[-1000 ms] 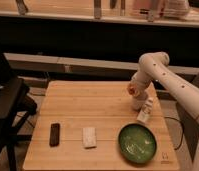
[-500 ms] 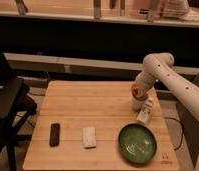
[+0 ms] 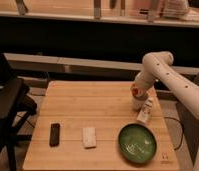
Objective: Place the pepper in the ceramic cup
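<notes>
My gripper (image 3: pixel 137 96) hangs from the white arm over the right side of the wooden table (image 3: pixel 93 105). It is partly open at a small red pepper (image 3: pixel 137 92). A white ceramic cup (image 3: pixel 138 104) stands directly under the gripper, and the pepper is just above its rim. Whether the pepper touches the cup cannot be told.
A white bottle-like object (image 3: pixel 146 111) leans just right of the cup. A green plate (image 3: pixel 137 143) lies at the front right. A white packet (image 3: pixel 89 137) and a black bar (image 3: pixel 54 134) lie at the front left. A dark chair (image 3: pixel 8 107) stands left of the table.
The gripper with the pepper has moved a little to the right, ending over the cup. The other things on the table have not moved.
</notes>
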Robot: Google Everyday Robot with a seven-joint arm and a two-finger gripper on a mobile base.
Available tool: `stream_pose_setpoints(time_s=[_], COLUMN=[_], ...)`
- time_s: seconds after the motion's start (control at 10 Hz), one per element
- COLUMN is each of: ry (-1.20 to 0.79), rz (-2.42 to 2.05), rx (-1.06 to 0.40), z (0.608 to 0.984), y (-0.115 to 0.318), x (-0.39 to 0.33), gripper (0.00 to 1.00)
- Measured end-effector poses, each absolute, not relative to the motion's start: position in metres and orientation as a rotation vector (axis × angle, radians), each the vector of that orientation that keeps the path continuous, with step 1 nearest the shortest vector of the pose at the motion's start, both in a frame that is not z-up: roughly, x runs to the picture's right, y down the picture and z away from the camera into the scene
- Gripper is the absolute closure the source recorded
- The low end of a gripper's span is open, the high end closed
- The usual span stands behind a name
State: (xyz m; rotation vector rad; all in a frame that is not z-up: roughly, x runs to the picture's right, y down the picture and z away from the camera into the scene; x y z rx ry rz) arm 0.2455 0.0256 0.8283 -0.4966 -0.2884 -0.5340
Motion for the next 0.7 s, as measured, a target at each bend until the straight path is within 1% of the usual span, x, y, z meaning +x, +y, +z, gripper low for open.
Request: stream_pose_setpoints(time_s=[0.2, 0.3, 0.5, 0.6, 0.7], ry=[-0.284, -0.284, -0.28, -0.277, -0.274], rz=[-0.539, -0.544, -0.544, -0.547, -0.55], rx=[-0.495, -0.496, -0.502, -0.502, -0.503], z=[0.8273, 0.8272, 0.8252, 0.8247, 0.8242], y=[0.0242, 0.0235, 0.0226, 0.0217, 0.0211], x=[0.248, 0.2468, 0.2491, 0.2498, 0.2514], gripper=[0.73, 0.72, 0.57, 0.51, 0.5])
